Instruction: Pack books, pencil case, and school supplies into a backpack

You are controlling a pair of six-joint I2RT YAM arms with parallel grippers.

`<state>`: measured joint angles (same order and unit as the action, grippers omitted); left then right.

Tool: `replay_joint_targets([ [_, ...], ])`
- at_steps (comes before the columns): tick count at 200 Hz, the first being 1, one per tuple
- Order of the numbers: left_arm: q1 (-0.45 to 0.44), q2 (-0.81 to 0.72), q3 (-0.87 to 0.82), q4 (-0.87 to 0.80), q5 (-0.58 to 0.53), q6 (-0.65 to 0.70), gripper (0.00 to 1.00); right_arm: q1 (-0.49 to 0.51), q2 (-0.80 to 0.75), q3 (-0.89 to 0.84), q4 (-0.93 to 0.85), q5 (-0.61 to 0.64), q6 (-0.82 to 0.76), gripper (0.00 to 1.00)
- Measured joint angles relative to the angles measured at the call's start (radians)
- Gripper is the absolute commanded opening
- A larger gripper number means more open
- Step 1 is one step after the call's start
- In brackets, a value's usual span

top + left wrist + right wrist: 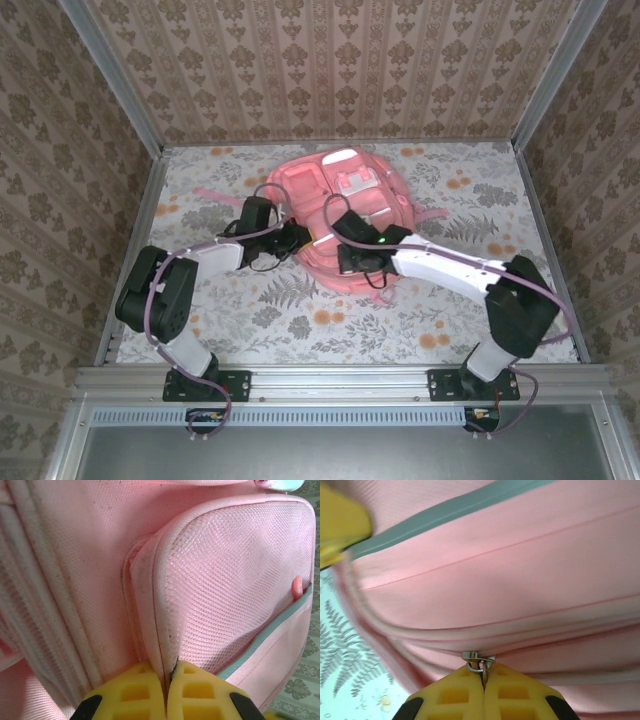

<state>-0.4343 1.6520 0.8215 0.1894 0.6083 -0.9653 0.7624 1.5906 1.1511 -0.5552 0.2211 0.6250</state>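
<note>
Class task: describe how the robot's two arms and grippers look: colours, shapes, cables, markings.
The left arm and right arm have white rounded shells between chunky black joint housings. A mauve cable loops along each, and a small green light glows near the right wrist. The left gripper and right gripper have yellow fingers moulded with rectangular recesses, on black mounts.
</note>
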Motion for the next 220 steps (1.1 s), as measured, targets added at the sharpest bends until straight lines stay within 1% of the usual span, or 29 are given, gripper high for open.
replay_joint_targets([
  [26, 0.045, -0.028, 0.000, -0.057, 0.002, 0.066, 0.00, -0.091, -0.063, -0.026, -0.013, 0.000, -0.071, 0.00],
  [47, 0.092, -0.043, 0.004, -0.108, 0.000, 0.122, 0.00, -0.135, -0.072, -0.022, -0.032, 0.006, -0.112, 0.00],
  [59, 0.117, -0.044, 0.015, -0.142, 0.008, 0.156, 0.00, -0.138, -0.072, -0.015, -0.031, -0.004, -0.130, 0.00],
  [80, 0.155, -0.044, 0.056, -0.217, 0.014, 0.216, 0.00, -0.123, -0.069, 0.008, -0.024, -0.056, -0.143, 0.00],
  [98, 0.195, -0.043, 0.098, -0.284, 0.008, 0.270, 0.00, -0.086, -0.043, 0.037, -0.019, -0.096, -0.150, 0.00],
  [104, 0.209, -0.043, 0.112, -0.302, 0.001, 0.285, 0.05, -0.072, -0.027, 0.050, -0.019, -0.106, -0.151, 0.00],
  [108, 0.220, -0.043, 0.121, -0.313, -0.005, 0.294, 0.10, -0.064, -0.017, 0.059, -0.018, -0.113, -0.151, 0.00],
  [116, 0.241, -0.043, 0.133, -0.327, -0.015, 0.314, 0.25, -0.041, 0.012, 0.081, -0.016, -0.131, -0.151, 0.00],
  [123, 0.258, -0.043, 0.140, -0.333, -0.026, 0.322, 0.34, -0.023, 0.035, 0.098, -0.013, -0.146, -0.151, 0.00],
  [133, 0.280, -0.043, 0.146, -0.344, -0.054, 0.322, 0.43, 0.003, 0.069, 0.124, -0.003, -0.172, -0.150, 0.00],
  [141, 0.296, -0.046, 0.148, -0.357, -0.075, 0.327, 0.48, 0.022, 0.096, 0.143, 0.009, -0.194, -0.146, 0.00],
  [160, 0.317, -0.081, 0.142, -0.407, -0.135, 0.315, 0.55, 0.055, 0.152, 0.190, 0.039, -0.252, -0.127, 0.00],
  [181, 0.317, -0.196, 0.106, -0.470, -0.200, 0.297, 0.62, 0.079, 0.211, 0.250, 0.064, -0.306, -0.104, 0.00],
  [201, 0.316, -0.324, 0.068, -0.510, -0.235, 0.264, 0.63, 0.092, 0.248, 0.290, 0.089, -0.340, -0.086, 0.00],
  [220, 0.315, -0.397, 0.022, -0.488, -0.221, 0.207, 0.62, 0.096, 0.268, 0.312, 0.106, -0.359, -0.071, 0.00],
])
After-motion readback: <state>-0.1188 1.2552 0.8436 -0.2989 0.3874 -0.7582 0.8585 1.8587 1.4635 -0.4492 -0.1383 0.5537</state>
